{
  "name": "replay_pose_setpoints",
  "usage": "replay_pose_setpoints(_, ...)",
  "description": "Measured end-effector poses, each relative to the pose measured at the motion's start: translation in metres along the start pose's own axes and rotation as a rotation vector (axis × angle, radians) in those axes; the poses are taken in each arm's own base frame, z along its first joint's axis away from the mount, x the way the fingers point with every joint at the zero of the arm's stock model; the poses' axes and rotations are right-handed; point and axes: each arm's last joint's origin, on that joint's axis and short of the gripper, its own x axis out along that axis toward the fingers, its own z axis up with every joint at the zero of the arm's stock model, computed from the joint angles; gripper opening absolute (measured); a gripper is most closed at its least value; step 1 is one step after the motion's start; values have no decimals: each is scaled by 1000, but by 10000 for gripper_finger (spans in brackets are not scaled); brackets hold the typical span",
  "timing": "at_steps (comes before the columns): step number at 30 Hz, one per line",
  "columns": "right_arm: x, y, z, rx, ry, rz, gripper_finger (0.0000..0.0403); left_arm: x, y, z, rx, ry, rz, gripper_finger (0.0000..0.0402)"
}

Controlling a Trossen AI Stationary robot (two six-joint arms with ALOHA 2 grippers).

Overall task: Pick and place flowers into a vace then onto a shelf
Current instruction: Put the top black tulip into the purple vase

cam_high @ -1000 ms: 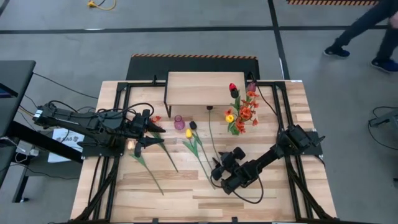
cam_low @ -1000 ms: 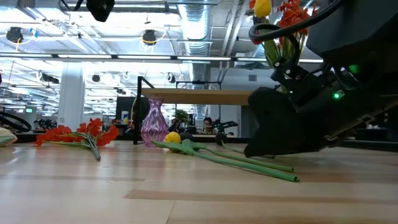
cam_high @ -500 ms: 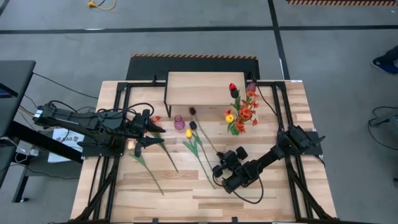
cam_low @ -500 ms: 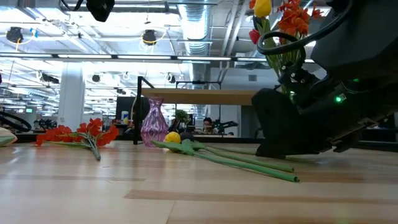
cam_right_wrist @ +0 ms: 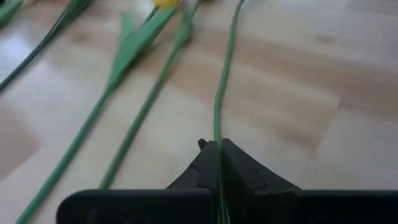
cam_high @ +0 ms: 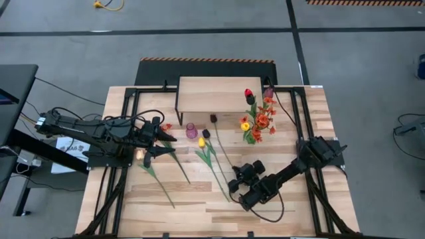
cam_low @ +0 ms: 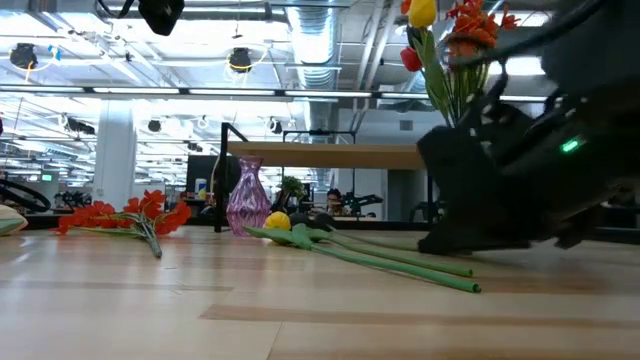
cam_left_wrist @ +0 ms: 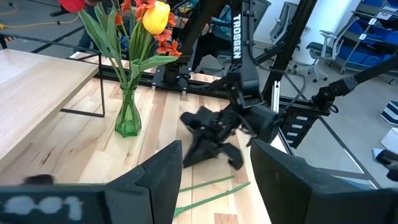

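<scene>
Artificial flowers:
- Dark maroon tulip on a long thin green stem, head near the shelf front; the stem's lower end is pinched in closed dark fingers.
- Yellow tulip, with another dark-headed tulip just beside it, lying flat mid-table.
- Orange-red blossom spray lying flat at the table's left.
- Red and yellow tulips with orange sprays upright in a green glass vase.

Low light-wood shelf on black legs: at the table's rear, top bare.
</scene>
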Motion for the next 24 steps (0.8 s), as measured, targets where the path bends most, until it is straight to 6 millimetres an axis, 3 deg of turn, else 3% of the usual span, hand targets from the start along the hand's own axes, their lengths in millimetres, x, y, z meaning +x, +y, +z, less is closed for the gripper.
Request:
replay_pose_setpoints(5,-27,14,15,-68,44,8,1,0,0,0,0,2,0,180)
replay_pose_setpoints(10,-46,24,35,-109,-47,-8,0,0,0,0,0,2,0,180)
replay_pose_setpoints(24,-96,57,64,-222,-294,39,0,0,0,0,-3,-2,-1,180)
